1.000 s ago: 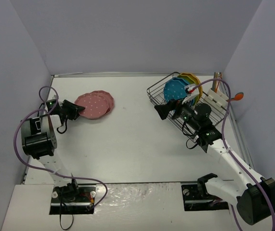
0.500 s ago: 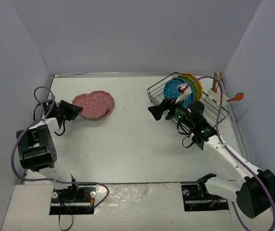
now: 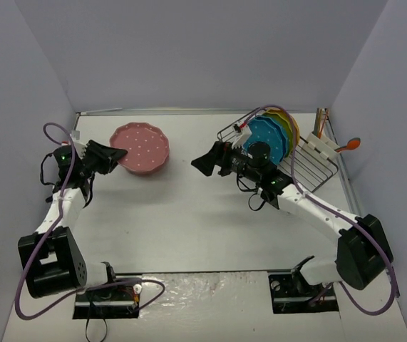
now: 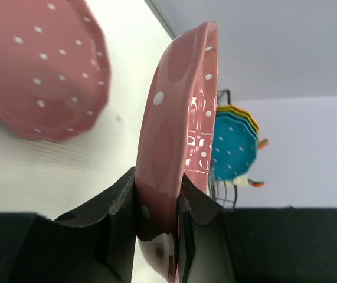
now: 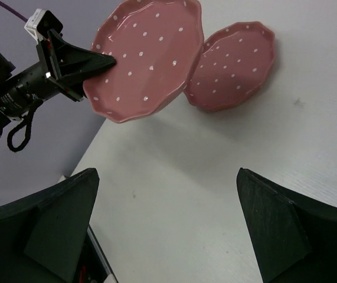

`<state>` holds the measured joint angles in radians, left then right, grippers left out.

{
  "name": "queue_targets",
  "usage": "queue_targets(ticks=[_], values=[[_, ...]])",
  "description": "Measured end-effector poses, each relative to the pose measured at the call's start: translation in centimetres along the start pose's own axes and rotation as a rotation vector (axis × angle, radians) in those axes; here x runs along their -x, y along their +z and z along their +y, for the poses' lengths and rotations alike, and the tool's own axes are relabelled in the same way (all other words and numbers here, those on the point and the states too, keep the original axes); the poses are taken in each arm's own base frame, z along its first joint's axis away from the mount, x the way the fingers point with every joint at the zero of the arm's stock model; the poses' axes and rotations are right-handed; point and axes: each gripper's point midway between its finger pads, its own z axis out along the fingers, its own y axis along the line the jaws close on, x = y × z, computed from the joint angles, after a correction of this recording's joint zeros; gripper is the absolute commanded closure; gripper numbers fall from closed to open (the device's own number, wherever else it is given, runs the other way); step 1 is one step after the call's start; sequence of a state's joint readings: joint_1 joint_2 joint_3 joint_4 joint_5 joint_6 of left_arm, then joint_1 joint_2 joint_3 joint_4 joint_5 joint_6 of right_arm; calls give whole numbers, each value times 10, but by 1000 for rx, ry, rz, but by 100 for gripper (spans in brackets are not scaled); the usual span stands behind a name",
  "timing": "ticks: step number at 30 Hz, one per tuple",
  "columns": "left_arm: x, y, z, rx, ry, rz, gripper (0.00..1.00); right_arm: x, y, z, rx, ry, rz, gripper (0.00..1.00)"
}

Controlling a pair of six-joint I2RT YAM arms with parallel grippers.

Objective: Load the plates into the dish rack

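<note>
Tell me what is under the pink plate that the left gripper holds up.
A second pink plate lies flat on the table, partly below the lifted plate in the left gripper. In the top view the lifted plate covers it almost wholly.

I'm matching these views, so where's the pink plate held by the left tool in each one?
Top external: plate upper left, near the left wall.
Left wrist: plate centre, edge-on.
Right wrist: plate top middle, tilted.
Shared landmark: left tool pinching its rim.
</note>
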<state>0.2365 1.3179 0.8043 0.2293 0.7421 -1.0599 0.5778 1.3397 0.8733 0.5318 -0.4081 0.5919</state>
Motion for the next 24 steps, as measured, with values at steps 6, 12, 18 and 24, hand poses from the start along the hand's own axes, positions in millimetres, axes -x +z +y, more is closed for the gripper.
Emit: queue_targets(ticks=[6,12,18,24], values=[[-31,-18,-30,-99,23,70,100,-10,29,4,31,71,36,0],[-53,-30,-58,-177,60,125,100,-14,53,4,62,125,51,0],[-67,-37,-75,-230,76,159,100,-16,71,11,114,151,57,6],[-77,-37,-76,-251,80,186,100,-15,73,19,162,161,57,32]])
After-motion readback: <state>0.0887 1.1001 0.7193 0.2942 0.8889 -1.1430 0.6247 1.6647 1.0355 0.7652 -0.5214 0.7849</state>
